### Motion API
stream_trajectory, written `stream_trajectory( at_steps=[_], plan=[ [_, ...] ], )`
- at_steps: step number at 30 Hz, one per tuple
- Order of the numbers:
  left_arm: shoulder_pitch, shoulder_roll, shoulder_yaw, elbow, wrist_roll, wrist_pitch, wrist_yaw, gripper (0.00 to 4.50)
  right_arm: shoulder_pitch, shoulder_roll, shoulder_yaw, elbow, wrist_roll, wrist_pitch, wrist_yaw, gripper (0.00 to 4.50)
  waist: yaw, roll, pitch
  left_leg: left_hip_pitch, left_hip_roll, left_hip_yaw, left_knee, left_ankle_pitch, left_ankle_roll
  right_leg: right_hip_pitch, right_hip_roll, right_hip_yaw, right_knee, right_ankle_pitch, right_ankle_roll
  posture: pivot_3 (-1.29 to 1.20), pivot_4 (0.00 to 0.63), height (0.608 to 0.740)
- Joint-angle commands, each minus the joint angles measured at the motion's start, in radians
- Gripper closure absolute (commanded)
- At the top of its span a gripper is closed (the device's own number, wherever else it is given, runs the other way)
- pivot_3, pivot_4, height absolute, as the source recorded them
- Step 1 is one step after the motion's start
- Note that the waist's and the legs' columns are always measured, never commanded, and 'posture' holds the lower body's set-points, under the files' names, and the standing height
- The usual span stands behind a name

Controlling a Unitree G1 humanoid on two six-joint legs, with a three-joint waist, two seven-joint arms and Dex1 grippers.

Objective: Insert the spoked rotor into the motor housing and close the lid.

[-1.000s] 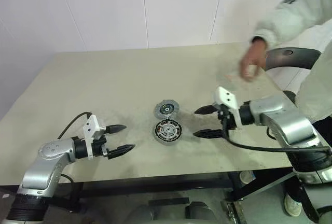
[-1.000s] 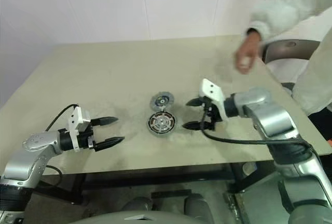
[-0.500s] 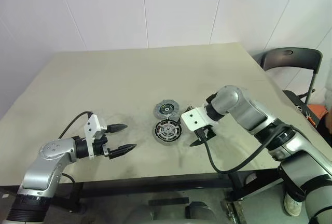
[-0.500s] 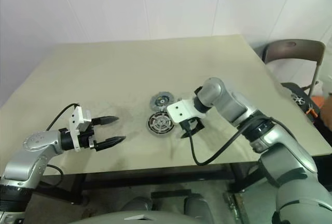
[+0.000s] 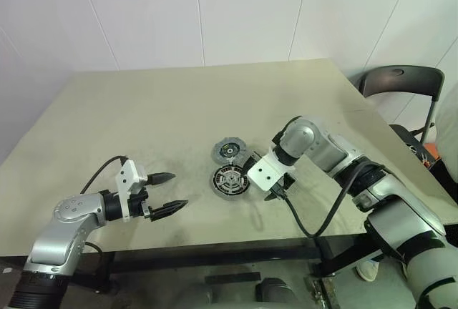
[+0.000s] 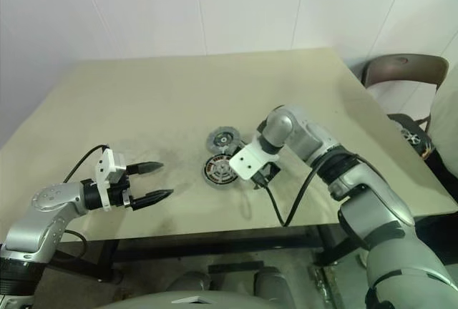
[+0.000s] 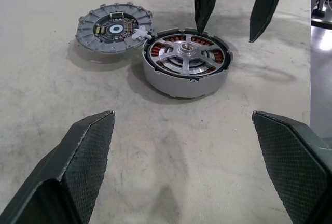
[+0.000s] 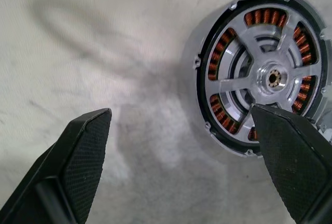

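Two round metal parts lie touching near the middle of the matte beige table (image 5: 143, 101), whose top is scuffed with grey smudges. Nearer the robot sits the motor housing (image 7: 155, 86), a squat grey cylinder with small lugs around its wall; the spoked rotor (image 7: 187, 54) already rests inside it, its shiny silver spokes and hub spread over copper-orange windings within a black rim. Just behind and touching it lies the lid (image 7: 114, 27), a flat grey disc with a toothed edge, a dark centre and a small pale tab toward the housing (the lid is not yet on).

The right gripper (image 5: 266, 178) points steeply down just beside the housing on the robot's right, its black tapered fingers spread wide and holding nothing; in the right wrist view one textured fingertip overlaps the housing's rim, though contact cannot be told. The left gripper (image 5: 164, 192) hovers level over the table, well apart from the parts, fingers wide open and empty.

Compared with a second ago, the right arm has swung in from the right and turned its gripper from level to downward. A person's hand and sleeve then reaching over the far right corner are gone; the parts and left gripper are unchanged.
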Motion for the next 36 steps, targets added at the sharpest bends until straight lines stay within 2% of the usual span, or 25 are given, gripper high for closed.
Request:
stream_trajectory(
  at_steps=[1,3,13,14,19,21,25,29,36],
  plan=[
    [-0.007,0.001,0.022,-0.035,-0.014,-0.004,0.006,0.00,-0.040,0.036,0.003,0.053,-0.034,-0.035,-0.015,0.40,0.000,0.000,0.000,0.000,0.000,0.000,0.000,0.000,0.000,0.000,0.000,0.000,0.000,0.000,0.000,0.00,0.000,0.740],
    [-0.009,-0.001,0.020,-0.037,-0.013,-0.003,0.008,0.00,-0.047,0.052,0.005,0.086,-0.052,-0.047,-0.024,0.90,-0.003,0.000,0.000,0.000,0.000,0.000,0.000,0.000,0.000,0.000,0.000,0.000,0.000,0.000,0.000,0.00,0.000,0.740],
    [-0.010,-0.002,0.017,-0.042,-0.011,-0.001,0.014,0.00,-0.063,0.104,-0.013,0.119,-0.068,-0.012,-0.030,4.34,-0.003,0.000,-0.001,0.001,0.000,0.000,0.000,0.001,-0.001,0.000,0.001,0.000,0.001,0.000,-0.001,0.00,0.000,0.740],
    [-0.011,-0.003,0.017,-0.042,-0.011,-0.001,0.015,0.00,-0.062,0.111,-0.020,0.104,-0.060,0.020,-0.022,4.44,-0.004,0.000,-0.001,0.001,0.001,0.000,0.000,0.001,-0.001,0.000,0.001,0.000,0.001,0.001,-0.001,0.00,0.000,0.740],
    [-0.010,-0.007,0.013,-0.043,-0.009,-0.004,0.020,0.00,-0.048,0.135,-0.040,0.022,-0.043,0.206,-0.004,4.45,-0.002,0.000,-0.001,0.001,0.006,0.000,0.000,0.001,-0.005,-0.001,0.007,0.001,0.001,0.003,-0.005,0.00,0.000,0.740],
    [-0.013,-0.009,0.013,-0.043,-0.009,-0.002,0.021,0.00,-0.028,0.141,-0.053,-0.045,-0.021,0.323,0.023,4.45,-0.001,0.000,-0.001,0.001,0.008,0.000,0.000,0.001,-0.005,-0.001,0.009,0.000,0.001,0.004,-0.007,0.00,0.000,0.740],
    [-0.016,-0.009,0.011,-0.041,-0.009,0.000,0.018,0.00,0.010,0.144,-0.076,-0.201,-0.061,0.551,-0.025,4.45,-0.002,0.000,-0.001,0.000,0.009,0.001,-0.001,0.001,-0.006,-0.004,0.009,0.000,0.001,0.004,-0.007,0.00,0.000,0.740],
    [-0.019,-0.008,0.007,-0.036,-0.006,0.000,0.014,0.00,0.013,0.136,-0.065,-0.343,-0.033,0.845,0.059,4.45,-0.001,0.000,-0.001,-0.001,0.010,0.004,-0.001,0.001,-0.007,-0.005,0.009,0.001,0.001,0.005,-0.008,0.00,0.000,0.740],
    [-0.037,-0.006,0.007,-0.006,-0.001,-0.010,0.000,0.00,-0.006,0.158,-0.038,-0.448,0.006,1.234,0.049,4.45,-0.001,0.000,-0.001,-0.001,0.010,0.004,0.000,0.000,-0.007,-0.005,0.009,0.000,0.001,0.005,-0.008,0.00,0.000,0.740]
  ],
)
